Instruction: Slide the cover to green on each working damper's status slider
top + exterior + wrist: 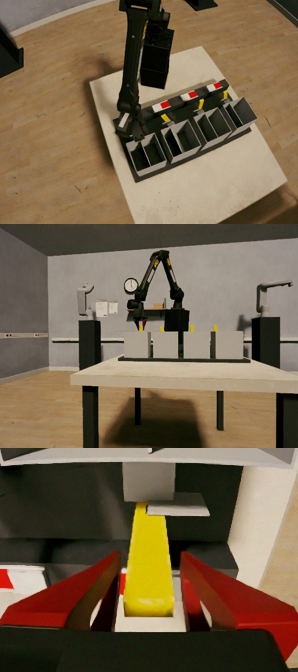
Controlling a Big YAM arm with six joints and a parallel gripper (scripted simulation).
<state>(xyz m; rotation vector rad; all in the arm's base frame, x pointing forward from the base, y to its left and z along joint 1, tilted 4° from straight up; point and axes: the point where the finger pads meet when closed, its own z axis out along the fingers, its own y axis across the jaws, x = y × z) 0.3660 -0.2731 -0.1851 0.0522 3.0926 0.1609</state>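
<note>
Presently, my claw (140, 327) (150, 560) stands part-open, grasping nothing, astride the yellow handle (141, 328) (149, 565) of the end damper (146, 168) (137, 345); descending off-centre, a fingertip could snag it and drag the damper from its slider. Beyond the handle, the slider (227, 555) shows red; the damper is a matte grey, open-topped, partitioned box.

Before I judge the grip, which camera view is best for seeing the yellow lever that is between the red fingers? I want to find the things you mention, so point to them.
The wrist view: it shows nearly the whole yellow lever (149, 563) (141, 328), between the fingers. The exterior view shows only its tip above the damper; in the top view the arm hides it.
</note>
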